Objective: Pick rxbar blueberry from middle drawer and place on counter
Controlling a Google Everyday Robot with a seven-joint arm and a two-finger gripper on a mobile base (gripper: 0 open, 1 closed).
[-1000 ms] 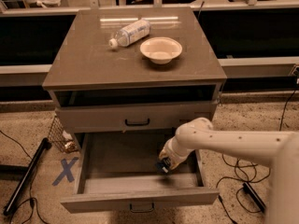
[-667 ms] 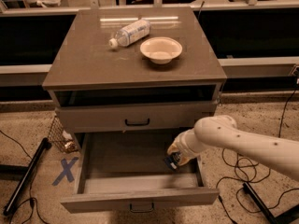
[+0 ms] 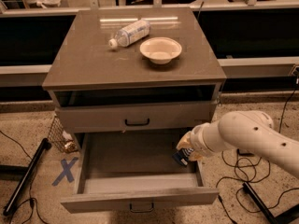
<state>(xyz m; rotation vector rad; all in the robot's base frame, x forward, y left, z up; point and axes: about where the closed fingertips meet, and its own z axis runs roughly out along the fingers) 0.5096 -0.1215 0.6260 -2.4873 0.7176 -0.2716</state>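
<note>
The middle drawer (image 3: 107, 201) is pulled out wide, and its inside looks bare apart from the right side. My gripper (image 3: 185, 151), at the end of the white arm coming in from the right, is over the drawer's right side near the right wall. It is shut on the rxbar blueberry (image 3: 180, 158), a small dark blue bar that hangs tilted from the fingertips, well above the drawer floor. The counter (image 3: 88, 64) is the glossy grey-brown top above.
On the counter lie a plastic bottle (image 3: 131, 32) on its side and a white bowl (image 3: 160, 49). A shut handled drawer front (image 3: 93, 118) sits above the open one. A wire basket (image 3: 59, 137), a blue X (image 3: 65, 171) and a black stand leg (image 3: 25, 177) are on the floor at left; cables (image 3: 233, 171) lie at right.
My gripper has moved to the right and well up from the drawer floor, with the dark blue bar in it, and the arm has swung higher and further right.
</note>
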